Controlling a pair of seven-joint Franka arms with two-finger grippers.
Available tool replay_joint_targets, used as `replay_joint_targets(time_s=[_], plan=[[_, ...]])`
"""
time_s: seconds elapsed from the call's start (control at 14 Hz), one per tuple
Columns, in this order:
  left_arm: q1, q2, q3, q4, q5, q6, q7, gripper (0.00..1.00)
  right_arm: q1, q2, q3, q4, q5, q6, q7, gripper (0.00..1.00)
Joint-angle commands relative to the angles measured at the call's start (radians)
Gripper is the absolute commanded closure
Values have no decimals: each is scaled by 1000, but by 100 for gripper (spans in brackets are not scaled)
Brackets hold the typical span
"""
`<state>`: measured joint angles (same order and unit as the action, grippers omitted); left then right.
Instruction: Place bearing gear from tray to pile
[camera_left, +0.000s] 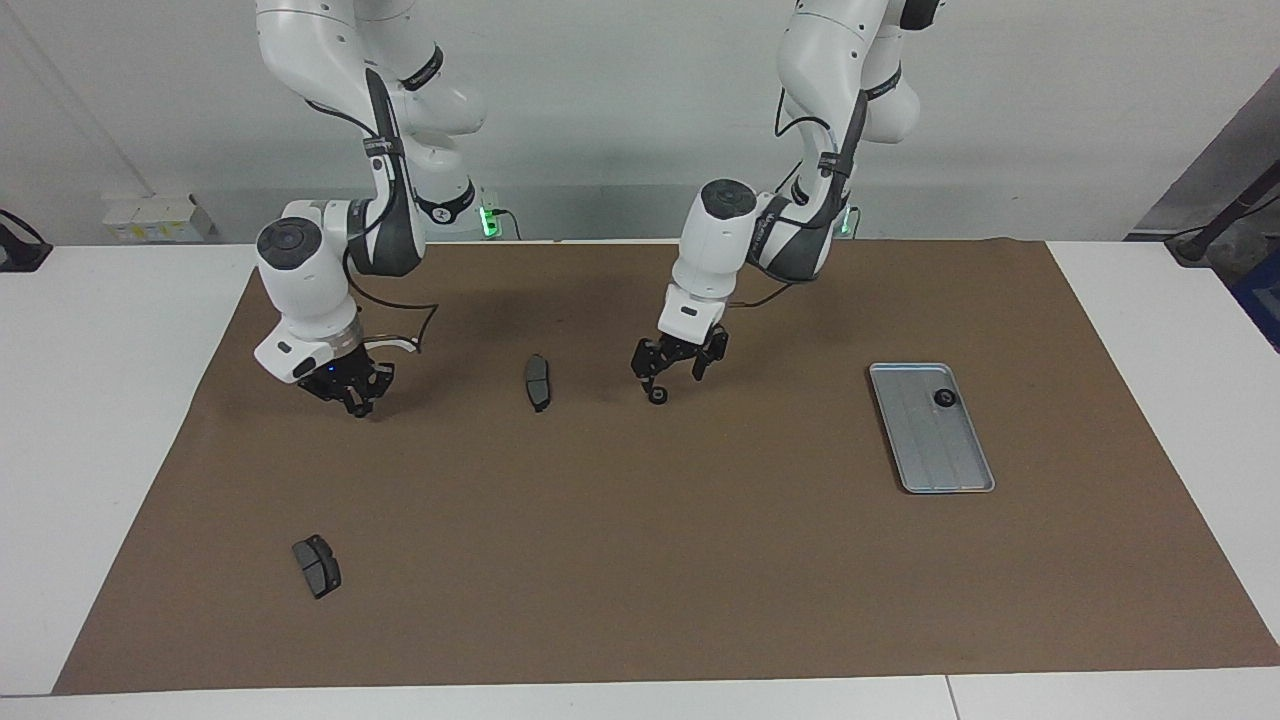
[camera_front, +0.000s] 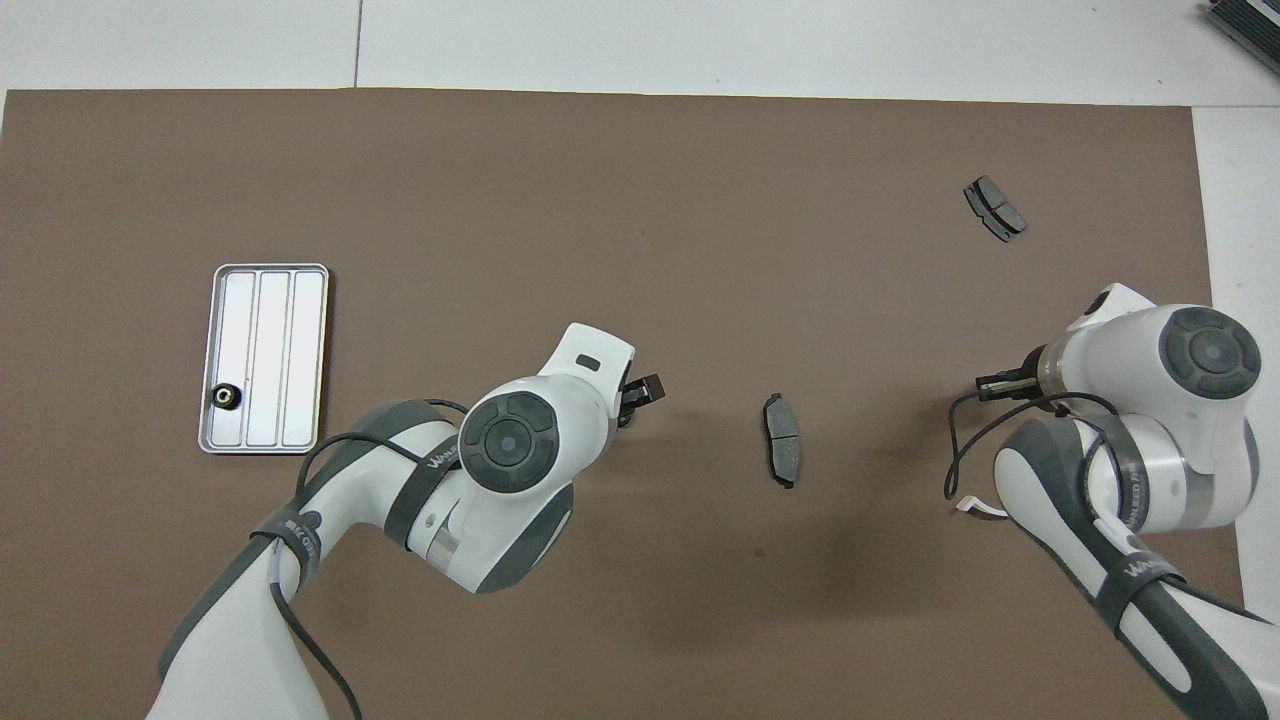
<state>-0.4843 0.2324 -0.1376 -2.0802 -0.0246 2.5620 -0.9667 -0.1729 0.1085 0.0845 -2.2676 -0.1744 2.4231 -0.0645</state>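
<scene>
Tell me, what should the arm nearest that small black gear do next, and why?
Probably move the open left gripper over to the gear: nothing lies below it now, and the small black round gear waits on the silver-grey metal tray.

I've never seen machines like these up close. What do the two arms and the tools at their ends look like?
Both arms are glossy white rounded shells with dark grey bands at the joints and round dark caps on the wrists. Thin black cables loop along each, and small grey lettering runs along the forearms. The left tool and right tool are small, black, two-fingered. Green lights glow near both bases.
</scene>
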Motion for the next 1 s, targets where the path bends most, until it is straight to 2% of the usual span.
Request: replay_joint_targets(time_s=[0.0,0.07,0.14,0.21,0.29,0.43,0.64,0.93], plan=[[114,-8,-5,20,5,-8,26,0,-25,19,15,-13,21,57,-24,77],[153,-8,-5,29,5,-20,58,0,-27,20,14,-10,21,60,-24,65],[185,-8,-5,35,5,-51,113,0,-25,20,14,-10,21,59,-24,40],[225,-10,-5,37,5,-81,185,0,-25,20,15,-7,21,51,-24,23],[262,-13,-5,35,5,-113,272,0,-20,17,15,-4,23,47,-24,15],[326,-19,-4,35,5,-173,429,0,-4,5,17,8,23,21,-20,11],[424,-28,-4,23,3,-212,647,0,82,-24,17,37,24,-47,32,7],[567,-41,-2,11,3,-272,964,0,284,-29,17,72,30,-87,263,0]])
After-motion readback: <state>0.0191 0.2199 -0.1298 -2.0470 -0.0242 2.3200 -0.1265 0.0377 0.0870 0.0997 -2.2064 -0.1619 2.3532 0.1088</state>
